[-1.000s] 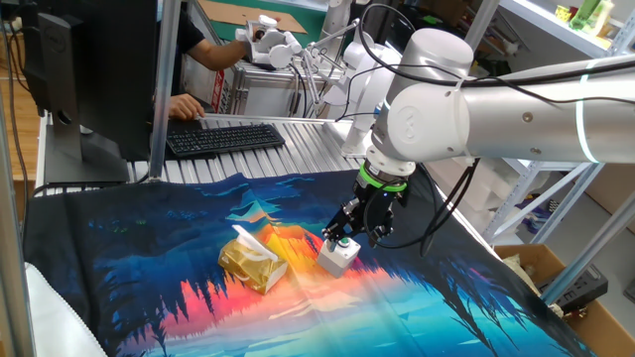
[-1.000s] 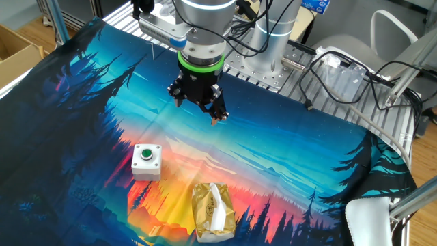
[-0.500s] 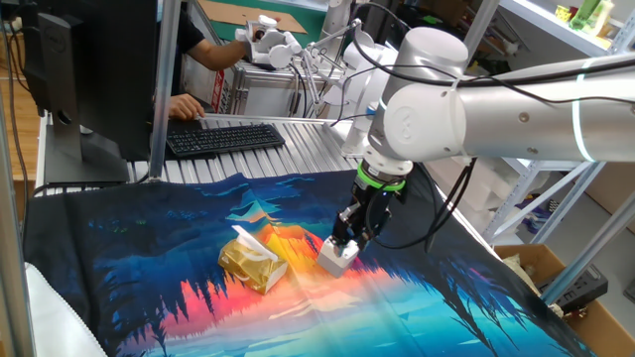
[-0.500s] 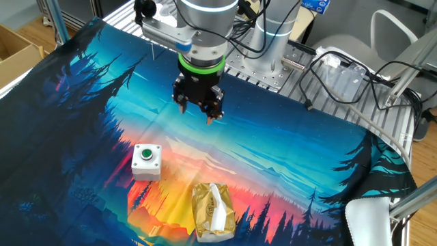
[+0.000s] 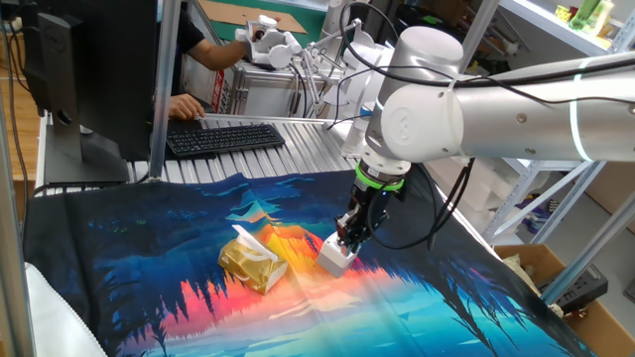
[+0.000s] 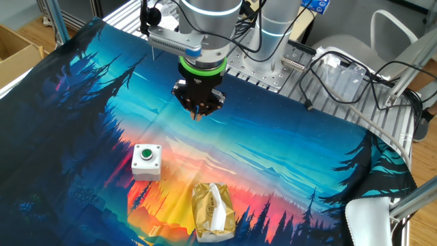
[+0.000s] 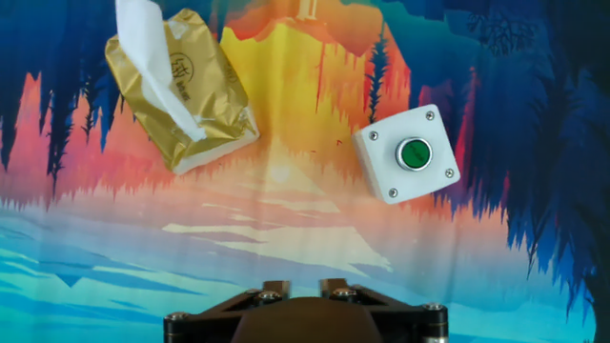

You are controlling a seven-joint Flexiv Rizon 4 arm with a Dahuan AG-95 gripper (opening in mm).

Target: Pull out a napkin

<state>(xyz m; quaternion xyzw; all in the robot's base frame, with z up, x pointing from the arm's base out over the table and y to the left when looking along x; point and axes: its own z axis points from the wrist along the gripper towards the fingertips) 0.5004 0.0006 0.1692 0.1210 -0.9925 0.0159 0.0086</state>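
The white napkin (image 7: 152, 67) sticks up out of the slot of a shiny golden tissue packet (image 7: 195, 105) lying on the colourful cloth. It also shows in one fixed view (image 5: 248, 238) and the other fixed view (image 6: 218, 208). My gripper (image 6: 198, 113) hovers above the cloth, well away from the packet (image 6: 205, 222), and holds nothing. Its fingers look close together. In one fixed view the gripper (image 5: 349, 233) hangs just above the white box. In the hand view the fingertips show at the bottom edge.
A small white box with a green button (image 7: 407, 154) sits on the cloth to the right of the packet, also seen in the other fixed view (image 6: 146, 161). A keyboard (image 5: 223, 137) and a person's hand lie beyond the cloth's far edge. Cables (image 6: 341, 68) lie on the rails.
The hand has turned about its wrist, so it now looks narrow and edge-on. The packet, napkin and box have not moved.
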